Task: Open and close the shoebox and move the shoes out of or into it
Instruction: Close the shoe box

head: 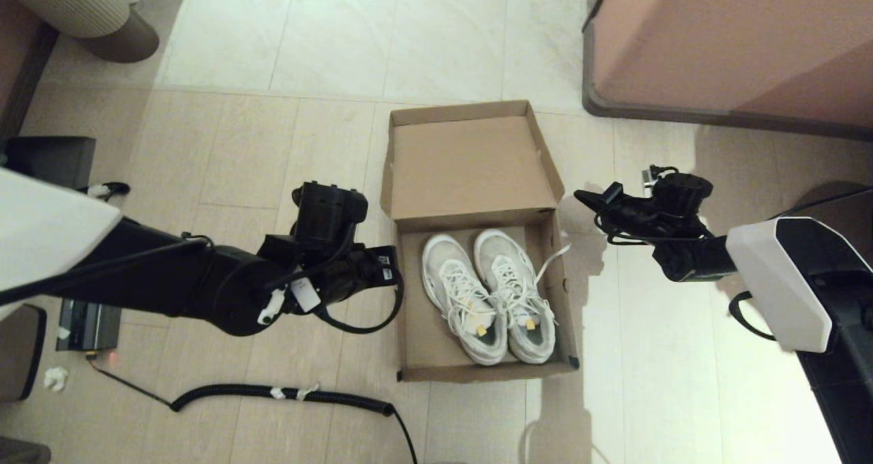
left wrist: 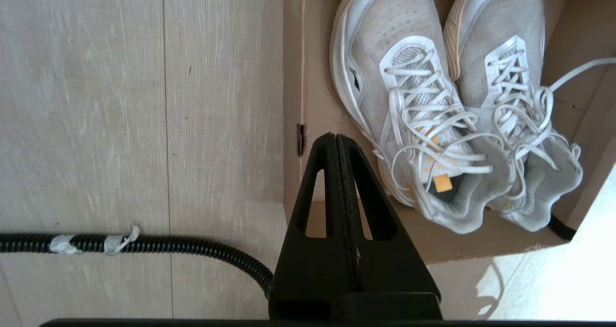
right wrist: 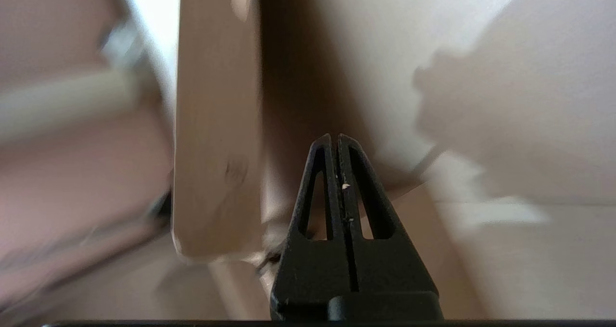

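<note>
Left gripper (head: 389, 267) was held pressed together just beside the shoebox's (head: 409, 355) left wall, presumably staged for a reach. Shoes (head: 487, 293) were seen side by side inside, lid flap folded back. Right gripper (head: 585, 198) was likewise closed near the flap's right edge. Its wrist view was smeared, so contact couldn't be confirmed.

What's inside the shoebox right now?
The shoebox, lid up, holds both shoes side by side, toes toward the lid; one lace trails over the right wall. Bare cardboard shows beside them; the floor under them is covered. Left claw and right claw are shut outside it.
</note>
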Motion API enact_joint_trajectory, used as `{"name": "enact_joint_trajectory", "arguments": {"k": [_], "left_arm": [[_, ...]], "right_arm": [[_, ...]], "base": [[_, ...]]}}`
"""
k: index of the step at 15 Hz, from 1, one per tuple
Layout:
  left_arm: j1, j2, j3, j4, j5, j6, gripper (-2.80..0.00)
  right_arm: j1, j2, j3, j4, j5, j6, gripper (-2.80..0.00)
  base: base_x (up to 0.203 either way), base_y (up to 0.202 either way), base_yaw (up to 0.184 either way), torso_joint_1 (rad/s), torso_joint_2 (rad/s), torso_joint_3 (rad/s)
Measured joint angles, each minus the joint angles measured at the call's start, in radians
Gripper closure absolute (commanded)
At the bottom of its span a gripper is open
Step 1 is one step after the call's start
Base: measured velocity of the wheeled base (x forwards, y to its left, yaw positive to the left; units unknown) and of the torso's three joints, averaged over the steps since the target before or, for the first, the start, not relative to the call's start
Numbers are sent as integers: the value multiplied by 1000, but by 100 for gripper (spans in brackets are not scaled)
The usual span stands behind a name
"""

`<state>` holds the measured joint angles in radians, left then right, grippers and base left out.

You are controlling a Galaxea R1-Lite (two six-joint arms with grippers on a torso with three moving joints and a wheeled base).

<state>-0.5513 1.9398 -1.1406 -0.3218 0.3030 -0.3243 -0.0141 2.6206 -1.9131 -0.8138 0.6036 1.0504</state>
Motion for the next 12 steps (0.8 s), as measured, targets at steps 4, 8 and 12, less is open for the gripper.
{"name": "enact_joint_trajectory", "arguments": {"k": [4,8,12], "left_arm": [[-1,-3,29,-46,0,1,0],[-1,-12,83,-82,1,0,0],[-1,-32,115,-102,2,1,0]], "right_arm": [[7,51,-45,-10,107,25,0],[24,68,-47,-63,144,52,0],[36,77,-47,-141,186,143,0]], "base": [[0,0,0,0,0,0],[0,0,0,0,0,0],[0,0,0,0,0,0]]}}
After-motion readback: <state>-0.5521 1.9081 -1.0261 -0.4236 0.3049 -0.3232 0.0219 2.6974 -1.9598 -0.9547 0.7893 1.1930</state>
